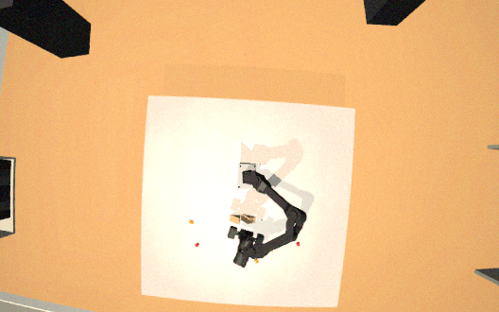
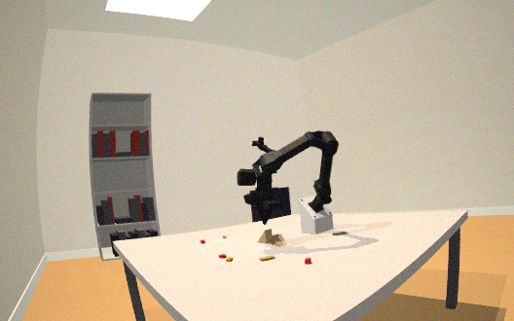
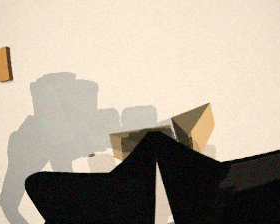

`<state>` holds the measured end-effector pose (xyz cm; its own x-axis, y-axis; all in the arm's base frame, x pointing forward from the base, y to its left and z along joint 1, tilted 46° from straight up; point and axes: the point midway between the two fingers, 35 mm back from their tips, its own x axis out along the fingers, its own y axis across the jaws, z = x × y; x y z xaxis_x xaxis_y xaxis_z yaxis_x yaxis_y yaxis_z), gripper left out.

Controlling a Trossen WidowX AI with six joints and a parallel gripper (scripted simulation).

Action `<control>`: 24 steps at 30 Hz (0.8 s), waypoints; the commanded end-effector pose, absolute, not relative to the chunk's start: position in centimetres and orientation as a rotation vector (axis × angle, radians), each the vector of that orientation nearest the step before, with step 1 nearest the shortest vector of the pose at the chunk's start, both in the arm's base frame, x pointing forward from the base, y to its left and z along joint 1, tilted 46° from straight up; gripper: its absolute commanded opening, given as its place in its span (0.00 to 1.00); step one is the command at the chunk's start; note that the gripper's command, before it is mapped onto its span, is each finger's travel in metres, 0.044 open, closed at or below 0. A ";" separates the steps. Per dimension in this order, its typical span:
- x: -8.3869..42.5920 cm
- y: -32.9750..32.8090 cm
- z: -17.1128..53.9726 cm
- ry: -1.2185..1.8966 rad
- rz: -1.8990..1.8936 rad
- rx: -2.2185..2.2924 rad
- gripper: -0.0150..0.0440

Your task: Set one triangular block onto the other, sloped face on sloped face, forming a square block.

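Note:
Two tan triangular blocks lie side by side on the white table, apart from each other's slopes: one and the other. My gripper points down and hovers a little above the blocks, over the gap between them. Its fingers are pressed together with nothing between them. The dark fingers hide the near parts of both blocks in the wrist view.
Small pieces lie scattered on the table: a tan bar, red bits and orange bits. The arm's base stands behind the blocks. A bookshelf stands off the table.

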<state>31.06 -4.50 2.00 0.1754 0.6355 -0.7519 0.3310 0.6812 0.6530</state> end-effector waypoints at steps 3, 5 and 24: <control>31.6 -2.2 1.6 1.453 0.384 0.853 0.25; 31.6 -2.2 1.6 1.453 0.384 0.853 0.25; 32.0 -0.4 -0.4 1.453 0.383 0.853 0.25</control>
